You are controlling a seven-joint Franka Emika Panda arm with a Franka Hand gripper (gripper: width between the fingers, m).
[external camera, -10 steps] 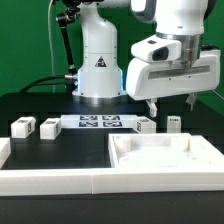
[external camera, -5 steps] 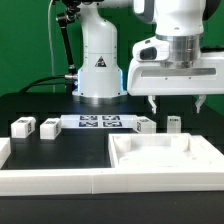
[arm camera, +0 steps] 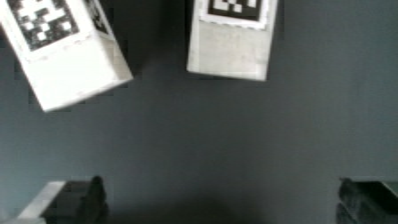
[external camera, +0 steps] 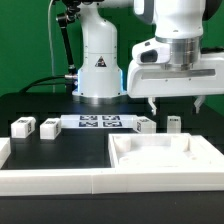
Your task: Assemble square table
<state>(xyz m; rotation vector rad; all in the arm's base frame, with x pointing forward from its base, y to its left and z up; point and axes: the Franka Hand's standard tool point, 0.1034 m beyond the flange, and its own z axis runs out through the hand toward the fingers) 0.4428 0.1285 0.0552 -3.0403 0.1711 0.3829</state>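
**A:** How does the tool stand?

**B:** The tool [external camera: 175, 104] hangs above the dark tabletop [external camera: 60, 146], jaws spread wide, nothing between them.

**A:** And the table's parts?

**B:** The white square tray [external camera: 125, 152] lies at the tabletop's edge nearest the camera, toward the exterior view's right corner. Two block legs [external camera: 146, 124] sit just behind it, apart from each other. In the wrist view they lie beyond the fingertips [arm camera: 71, 198], not between them. Two further legs [external camera: 22, 126] sit past the marker board [external camera: 100, 122], toward the exterior view's left.

Below me, black table [external camera: 70, 148]: four legs [external camera: 48, 128] flanking marker board [external camera: 100, 122]; tabletop [external camera: 165, 152] beside border wall [external camera: 50, 172].
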